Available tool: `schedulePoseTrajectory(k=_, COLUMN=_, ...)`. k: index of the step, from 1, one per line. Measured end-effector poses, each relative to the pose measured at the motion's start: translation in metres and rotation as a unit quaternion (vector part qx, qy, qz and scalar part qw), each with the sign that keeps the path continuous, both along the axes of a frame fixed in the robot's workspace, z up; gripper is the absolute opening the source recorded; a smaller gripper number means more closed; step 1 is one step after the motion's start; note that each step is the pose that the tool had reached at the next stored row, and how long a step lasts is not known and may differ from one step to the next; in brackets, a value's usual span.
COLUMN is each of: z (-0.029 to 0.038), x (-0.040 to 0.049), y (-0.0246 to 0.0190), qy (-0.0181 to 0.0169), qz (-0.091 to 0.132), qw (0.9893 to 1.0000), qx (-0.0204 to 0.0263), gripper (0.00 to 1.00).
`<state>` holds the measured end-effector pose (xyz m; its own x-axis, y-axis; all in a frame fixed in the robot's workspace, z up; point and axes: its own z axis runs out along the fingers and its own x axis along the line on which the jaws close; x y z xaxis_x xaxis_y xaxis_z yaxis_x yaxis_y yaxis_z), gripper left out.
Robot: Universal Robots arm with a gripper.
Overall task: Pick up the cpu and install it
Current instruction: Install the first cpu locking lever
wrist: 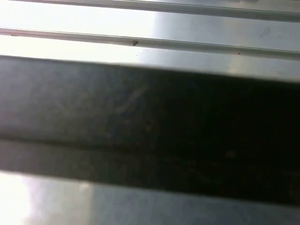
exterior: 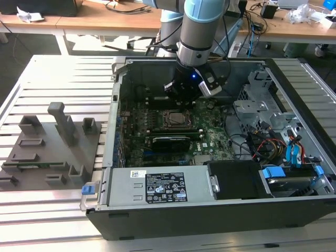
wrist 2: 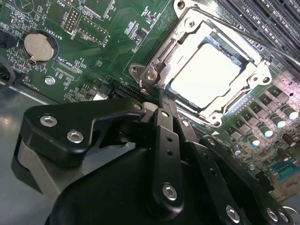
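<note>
A: Biggest first. What is seen?

B: An open case [exterior: 210, 157] is laid flat on a slatted table [exterior: 47, 79]. Grey fixture blocks [exterior: 52, 142] are set beside the case, toward the exterior view's left. A green board [exterior: 173, 131] is mounted inside the case.

A: The arm?

B: The arm [exterior: 202, 26] is reached down into the case, with the gripper [exterior: 184, 97] held over the board, just behind the socket [exterior: 175, 119].

A: The cpu?

B: A pale square cpu [wrist 2: 206, 75] is seen lying inside the socket frame [wrist 2: 154, 72] in the second wrist view, flat as far as can be judged, with the metal rim around it. It is not held by anything.

A: Fingers?

B: The fingers [wrist 2: 164, 112] are brought together with nothing between them, their tip just beside the frame's corner, apart from the chip.

A: Progress?

B: Pick and placement are judged done, since the chip is already in the socket. Whether the frame is latched down cannot be told. The gripper is nearest the frame edge.
</note>
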<state>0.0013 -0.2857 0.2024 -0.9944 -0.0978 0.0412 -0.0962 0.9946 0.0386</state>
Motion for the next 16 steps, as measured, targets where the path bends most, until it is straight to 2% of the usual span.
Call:
schedulePoseTrajectory(k=8, z=-0.0009, x=0.0004, y=-0.0009, qy=0.0001, qz=0.000, qw=1.0000, qx=0.0003, gripper=0.11)
schedulePoseTrajectory(k=11, z=-0.0012, x=0.0003, y=-0.0015, qy=0.0006, qz=0.000, qw=1.0000, qx=0.0076, gripper=0.11)
schedulePoseTrajectory(k=12, z=-0.0021, x=0.0003, y=-0.0010, qy=0.0005, qz=0.000, qw=0.9999, qx=0.0142, gripper=0.11)
schedulePoseTrajectory(k=13, z=-0.0025, x=0.0005, y=-0.0009, qy=0.0001, qz=0.000, qw=0.9998, qx=0.0176, gripper=0.11)
schedulePoseTrajectory(k=14, z=-0.0027, x=0.0007, y=-0.0008, qy=0.0002, qz=0.000, qw=0.9997, qx=0.0246, gripper=0.11)
schedulePoseTrajectory(k=15, z=-0.0025, x=0.0005, y=-0.0010, qy=0.0003, qz=0.000, qw=0.9996, qx=0.0285, gripper=0.11)
schedulePoseTrajectory(k=16, z=-0.0026, x=0.0006, y=-0.0010, qy=0.0003, qz=0.000, qw=0.9996, qx=0.0294, gripper=0.11)
